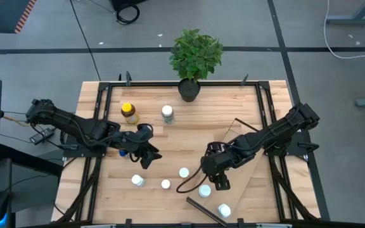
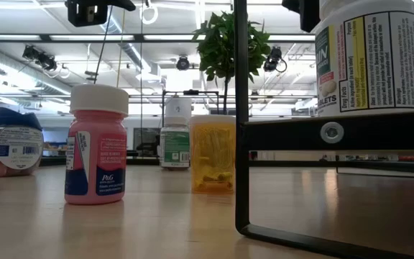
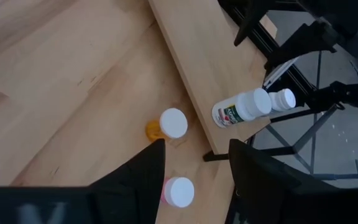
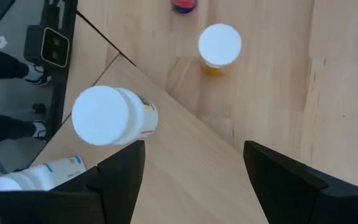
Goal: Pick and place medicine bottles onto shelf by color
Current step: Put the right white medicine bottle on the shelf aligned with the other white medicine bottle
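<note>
Left gripper (image 1: 147,154) hangs at about 8 o'clock from the table's middle, fingers roughly half apart with nothing between them. In its wrist view the pink bottle (image 3: 179,191) with the white cap stands upright ahead of it, cap close beside one finger, not yet between the two. That looks like the pick in hand.

To do it well, I'd shift the gripper sideways first so the cap sits midway between the fingers, then come straight down and close on the body below the cap. Land off-centre and a finger likely comes down on the cap and tips the bottle.

Mind the neighbour: the yellow bottle (image 3: 173,122), also white-capped, stands near the pink one at its 12 o'clock in this wrist view, with the shelf's dark edge just past it. A straight vertical descent keeps clear of both.

The shelf (image 1: 258,171) lies angled at 4 o'clock on the table. Two white bottles are on it near its end, both standing (image 4: 107,116). Either could tip if bumped, so I'd set the pink one down well apart from them.

Right gripper (image 1: 219,180) hovers over the shelf's near edge, at about 5 o'clock, fingers wide and empty. The left arm's carry path should stay out of its way. More bottles, amber one (image 1: 128,112) included, wait on the table around 11 o'clock
</note>
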